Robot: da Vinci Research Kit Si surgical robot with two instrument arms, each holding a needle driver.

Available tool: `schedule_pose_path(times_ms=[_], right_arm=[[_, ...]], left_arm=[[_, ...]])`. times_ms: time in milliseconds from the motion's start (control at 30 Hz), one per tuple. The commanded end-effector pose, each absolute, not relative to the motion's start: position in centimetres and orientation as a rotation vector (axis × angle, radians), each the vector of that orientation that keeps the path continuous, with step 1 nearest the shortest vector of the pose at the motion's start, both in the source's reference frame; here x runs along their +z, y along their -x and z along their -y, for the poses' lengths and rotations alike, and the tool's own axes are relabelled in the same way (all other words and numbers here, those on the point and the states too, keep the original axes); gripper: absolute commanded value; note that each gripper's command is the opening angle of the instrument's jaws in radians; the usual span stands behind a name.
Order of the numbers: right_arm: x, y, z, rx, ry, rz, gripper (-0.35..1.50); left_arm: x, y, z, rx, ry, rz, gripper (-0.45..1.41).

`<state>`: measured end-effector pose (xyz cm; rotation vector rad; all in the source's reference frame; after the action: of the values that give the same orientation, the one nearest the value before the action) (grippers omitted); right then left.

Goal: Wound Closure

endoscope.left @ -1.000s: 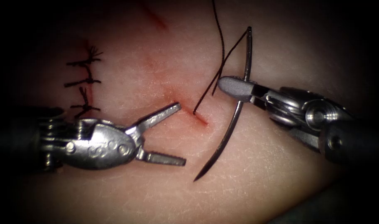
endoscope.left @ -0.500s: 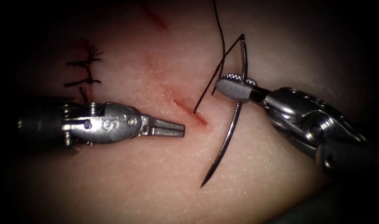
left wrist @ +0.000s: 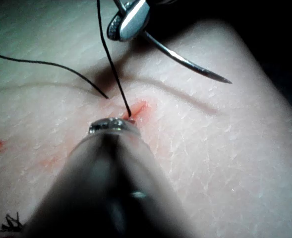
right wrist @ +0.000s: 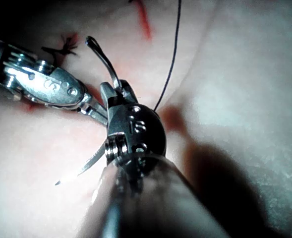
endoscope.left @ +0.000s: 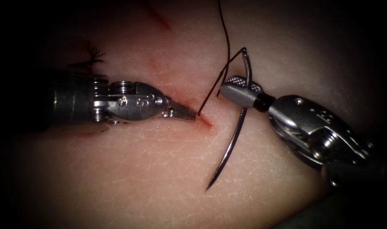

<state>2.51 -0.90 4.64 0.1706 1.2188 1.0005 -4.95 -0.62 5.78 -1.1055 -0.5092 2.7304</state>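
My right tool (endoscope.left: 240,90) is shut on the curved needle (endoscope.left: 233,142) near its tail end. The needle hangs free of the tissue (endoscope.left: 138,169) on the right of the cut (endoscope.left: 204,121), with its point low. Black thread (endoscope.left: 214,87) runs from the needle's tail down into the cut's middle, and another strand rises out of view. My left tool (endoscope.left: 185,113) has its jaws shut, its tip resting at the cut's left edge beside the thread's entry. The left wrist view shows that tip (left wrist: 113,125) against the thread (left wrist: 113,74). The right wrist view shows the needle's tail (right wrist: 101,54).
Finished stitches with short cut ends (endoscope.left: 91,55) lie at the far left, partly hidden behind the left tool's shaft. A faint red scratch (endoscope.left: 157,19) marks the tissue above. Red fluid stains the skin around the cut.
The left tool shut its jaws and moved up and right to the cut's middle. The right tool turned its wrist, and the needle shifted slightly down.
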Motion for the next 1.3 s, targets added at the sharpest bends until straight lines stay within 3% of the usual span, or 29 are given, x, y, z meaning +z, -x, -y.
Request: schedule_pose_path(times_ms=[33,667,800,933,1033,1300], right_arm=[[4.68,-2.6,0.92,0.988,-0.165,-1.222,-0.35],[4.59,-2.79,0.76,0.833,-0.023,-1.328,-0.35],[4.66,-2.83,0.66,0.808,0.021,-1.331,-0.35],[4.82,-2.85,0.61,0.788,0.065,-1.343,-0.35],[4.91,-2.84,0.58,0.79,0.104,-1.344,-0.35],[5.13,-2.81,0.5,0.765,0.19,-1.324,-0.35]], left_arm=[[5.84,5.03,0.58,2.735,1.101,0.506,-0.45],[6.12,5.15,0.57,2.911,0.828,0.623,-0.45],[6.08,5.14,0.64,2.933,0.794,0.708,-0.1],[6.02,5.12,0.72,2.938,0.787,0.745,0.04],[5.98,5.12,0.73,2.935,0.791,0.752,0.34],[5.88,5.1,0.69,2.932,0.796,0.759,0.41]])
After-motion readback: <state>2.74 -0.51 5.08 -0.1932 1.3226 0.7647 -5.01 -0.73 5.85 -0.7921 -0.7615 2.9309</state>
